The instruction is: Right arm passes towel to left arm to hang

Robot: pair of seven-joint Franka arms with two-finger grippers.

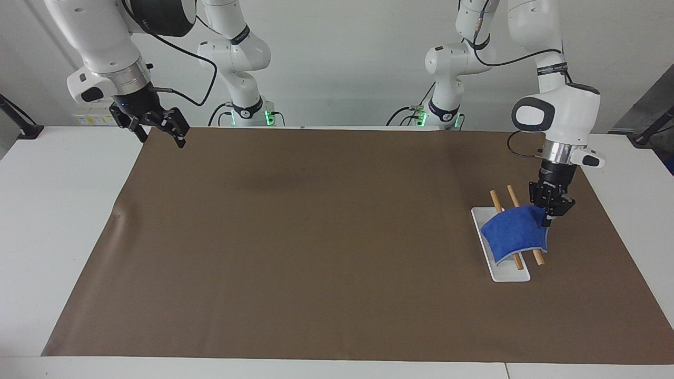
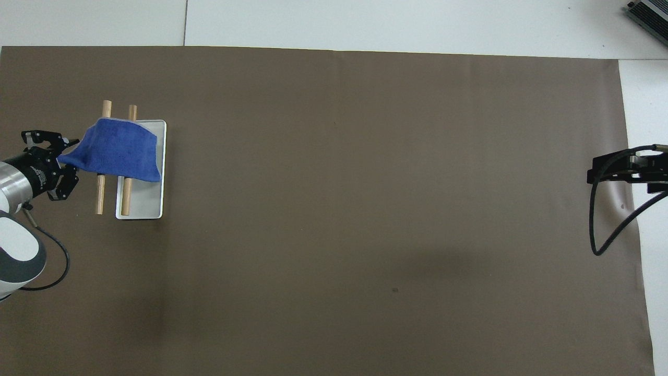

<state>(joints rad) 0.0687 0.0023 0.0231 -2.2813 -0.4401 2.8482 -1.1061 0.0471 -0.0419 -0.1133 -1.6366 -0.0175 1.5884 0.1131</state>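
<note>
The blue towel (image 1: 513,234) (image 2: 117,151) lies draped over two wooden rods (image 1: 495,199) (image 2: 106,107) of a small rack with a white base (image 1: 508,275) (image 2: 143,206), toward the left arm's end of the table. My left gripper (image 1: 547,215) (image 2: 63,157) is beside the rack, opening to let go of the towel's corner, which is still stretched off the outer rod. My right gripper (image 1: 158,130) (image 2: 621,172) is open and empty. It hangs in the air over the brown mat's edge at the right arm's end, where the arm waits.
A brown mat (image 1: 316,237) (image 2: 365,209) covers most of the white table (image 1: 58,210). The two arms' white bases (image 1: 237,79) stand at the robots' edge of the table. A black cable (image 2: 600,230) hangs from the right wrist.
</note>
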